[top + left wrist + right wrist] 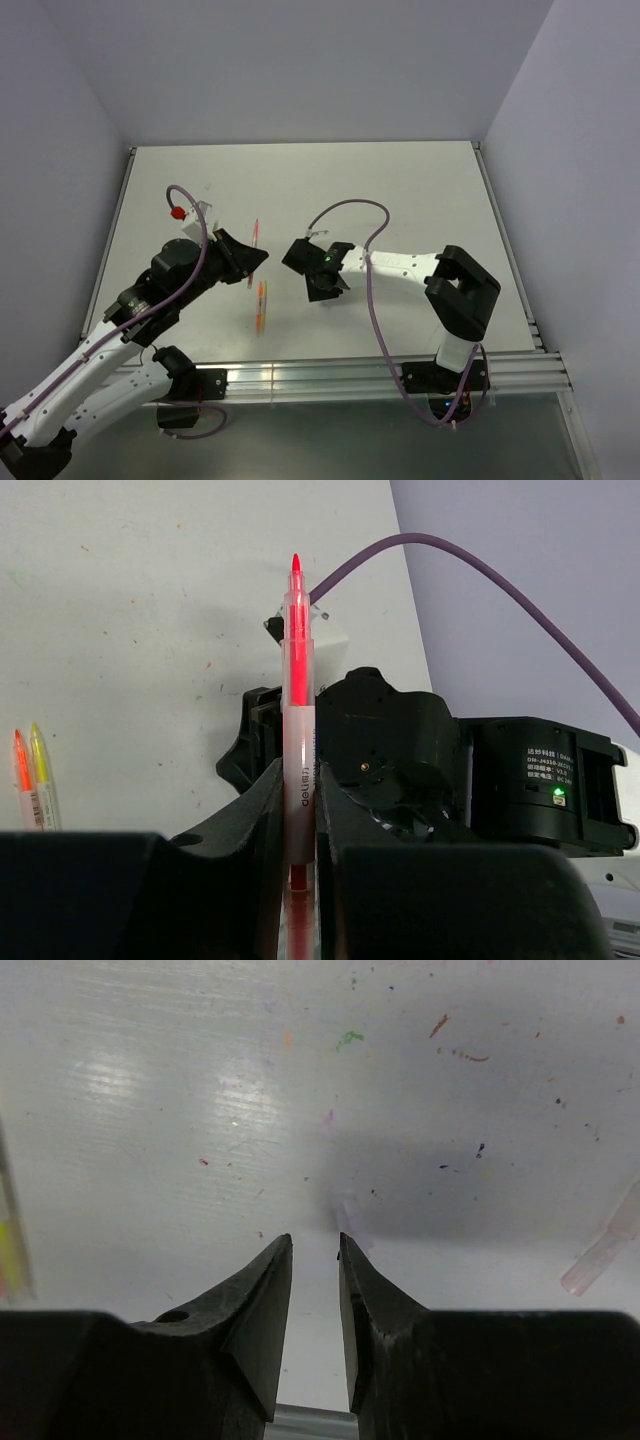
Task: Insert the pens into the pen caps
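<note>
My left gripper (256, 258) is shut on a red pen (256, 234). In the left wrist view the pen (298, 680) stands between the fingers (262, 820) with its bare red tip pointing away. An orange pen (22, 775) and a yellow pen (40, 770) lie side by side on the table; they also show in the top view (261, 305). My right gripper (322, 290) is low over the table, its jaws a little apart with nothing between them (314, 1245). A faint translucent cap (350, 1218) lies just beyond its tips.
Another clear cap (606, 1247) lies at the right edge of the right wrist view. A yellow pen (10, 1250) shows at that view's left edge. The white table (400, 190) has ink specks and is walled on three sides. A purple cable (350, 210) loops above the right arm.
</note>
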`<state>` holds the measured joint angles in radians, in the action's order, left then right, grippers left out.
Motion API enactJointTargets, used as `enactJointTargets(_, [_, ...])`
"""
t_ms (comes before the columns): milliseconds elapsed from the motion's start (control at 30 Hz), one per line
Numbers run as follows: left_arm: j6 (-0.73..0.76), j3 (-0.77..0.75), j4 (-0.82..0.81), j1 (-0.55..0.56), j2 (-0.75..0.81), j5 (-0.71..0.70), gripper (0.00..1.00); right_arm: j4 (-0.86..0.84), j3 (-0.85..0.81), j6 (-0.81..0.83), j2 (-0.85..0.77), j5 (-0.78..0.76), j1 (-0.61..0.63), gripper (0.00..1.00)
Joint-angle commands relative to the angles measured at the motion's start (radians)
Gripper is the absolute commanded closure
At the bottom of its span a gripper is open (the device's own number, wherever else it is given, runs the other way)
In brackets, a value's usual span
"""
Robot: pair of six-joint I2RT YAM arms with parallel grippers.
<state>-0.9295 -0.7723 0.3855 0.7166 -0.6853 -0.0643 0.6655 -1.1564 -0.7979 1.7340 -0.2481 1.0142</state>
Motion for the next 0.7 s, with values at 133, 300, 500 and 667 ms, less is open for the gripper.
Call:
enactJointTargets(133, [0.009, -0.013, -0.039, -0.003, 0.001, 0.017, 1.00, -0.012, 0.034, 0.061, 0.005, -0.069, -0.008, 0.66])
enactJointTargets(300, [0.009, -0.015, -0.036, -0.003, 0.001, 0.014, 1.00, -0.041, 0.041, 0.072, 0.033, -0.048, -0.008, 0.67])
enactJointTargets(500, [0.008, -0.013, -0.037, -0.003, 0.003, 0.015, 1.00, -0.055, 0.040, 0.075, 0.068, -0.039, -0.008, 0.67])
enactJointTargets(667, [0.014, -0.018, -0.031, -0.003, 0.000, 0.014, 1.00, -0.066, 0.060, 0.075, 0.076, -0.026, -0.008, 0.68])
